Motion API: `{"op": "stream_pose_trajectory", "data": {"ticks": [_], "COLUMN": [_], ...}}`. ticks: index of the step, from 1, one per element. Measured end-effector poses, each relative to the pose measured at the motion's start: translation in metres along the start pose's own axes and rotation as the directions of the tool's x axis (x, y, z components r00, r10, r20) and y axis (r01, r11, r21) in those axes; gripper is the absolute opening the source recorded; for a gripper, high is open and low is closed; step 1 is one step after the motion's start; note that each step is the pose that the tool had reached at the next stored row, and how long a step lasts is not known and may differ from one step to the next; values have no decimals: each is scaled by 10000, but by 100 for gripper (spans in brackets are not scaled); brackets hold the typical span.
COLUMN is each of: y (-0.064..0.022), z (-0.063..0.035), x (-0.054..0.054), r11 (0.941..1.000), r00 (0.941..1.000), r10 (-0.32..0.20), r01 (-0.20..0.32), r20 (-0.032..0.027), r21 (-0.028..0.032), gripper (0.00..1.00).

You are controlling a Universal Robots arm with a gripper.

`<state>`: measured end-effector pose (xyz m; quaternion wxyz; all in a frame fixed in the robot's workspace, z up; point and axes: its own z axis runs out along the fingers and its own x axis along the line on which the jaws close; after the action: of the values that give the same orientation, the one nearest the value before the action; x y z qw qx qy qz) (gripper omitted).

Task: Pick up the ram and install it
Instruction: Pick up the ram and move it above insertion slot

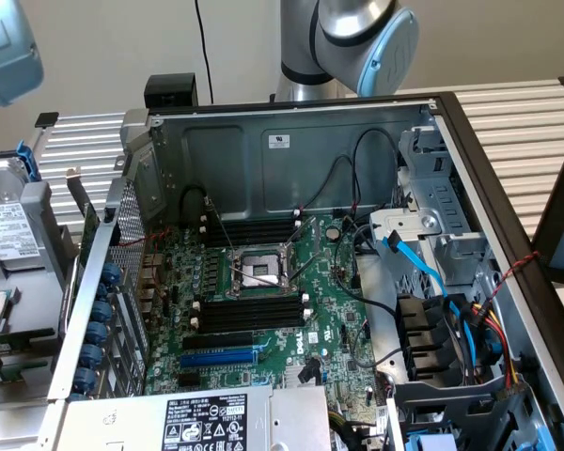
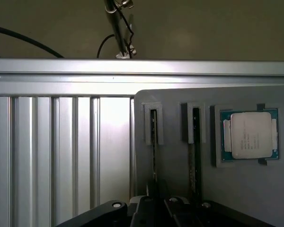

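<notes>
The ram (image 2: pixel 154 146) stands edge-on in a slot of the grey tray (image 2: pixel 246 189), one end under the gripper (image 2: pixel 156 201); you cannot tell its grip. CPU (image 2: pixel 249 135) lettering unreadable. Open ribbed counter (image 2: pixel 61 156) beside the tray's edge.

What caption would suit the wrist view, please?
Gripper over a grey holder carrying two ram sticks on edge, processor alongside.

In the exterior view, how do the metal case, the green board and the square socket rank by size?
Largest: metal case.
Then: green board, lying inside it.
Smallest: square socket, sitting on that board.
</notes>
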<state>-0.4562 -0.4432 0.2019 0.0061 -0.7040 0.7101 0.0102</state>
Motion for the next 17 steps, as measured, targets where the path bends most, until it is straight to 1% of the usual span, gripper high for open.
{"op": "stream_pose_trajectory", "data": {"ticks": [13,14,17], "y": [0,0,0], "z": [-1,-9,-80], "x": [0,0,-1], "r11": [10000,10000,10000], "r00": [10000,10000,10000], "r10": [0,0,-1], "r01": [0,0,1], "r20": [1,2,0], "r21": [2,4,1], "gripper": [12,12,12]}}
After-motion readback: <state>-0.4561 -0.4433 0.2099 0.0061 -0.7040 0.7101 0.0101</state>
